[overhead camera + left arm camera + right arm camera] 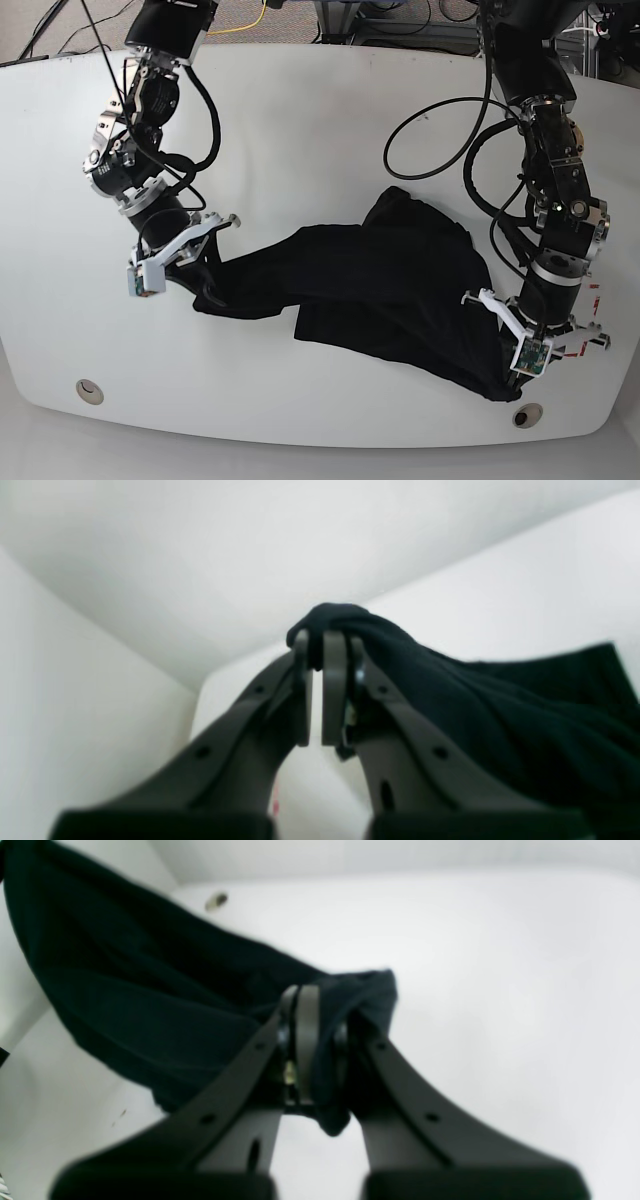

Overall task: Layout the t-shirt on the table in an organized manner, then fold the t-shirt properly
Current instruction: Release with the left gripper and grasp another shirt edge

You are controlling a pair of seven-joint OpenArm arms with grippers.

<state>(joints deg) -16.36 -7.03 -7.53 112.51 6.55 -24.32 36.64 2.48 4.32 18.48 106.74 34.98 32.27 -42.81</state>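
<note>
The black t-shirt (380, 285) is held up crumpled and stretched above the white table (330, 130), between my two grippers. My left gripper (498, 383), on the right in the base view, is shut on one end of the shirt near the front edge. In the left wrist view the left gripper (316, 641) pinches a bunch of the t-shirt (500, 715) at its tips. My right gripper (205, 288) is shut on the other end. In the right wrist view the right gripper (322, 1012) has the t-shirt (140, 1000) bunched between its fingers.
Two round grommet holes (89, 390) (527, 415) sit near the table's front edge, and one grommet hole shows in the right wrist view (216, 900). Red tape marks (592, 300) lie by the left arm. Cables hang off both arms.
</note>
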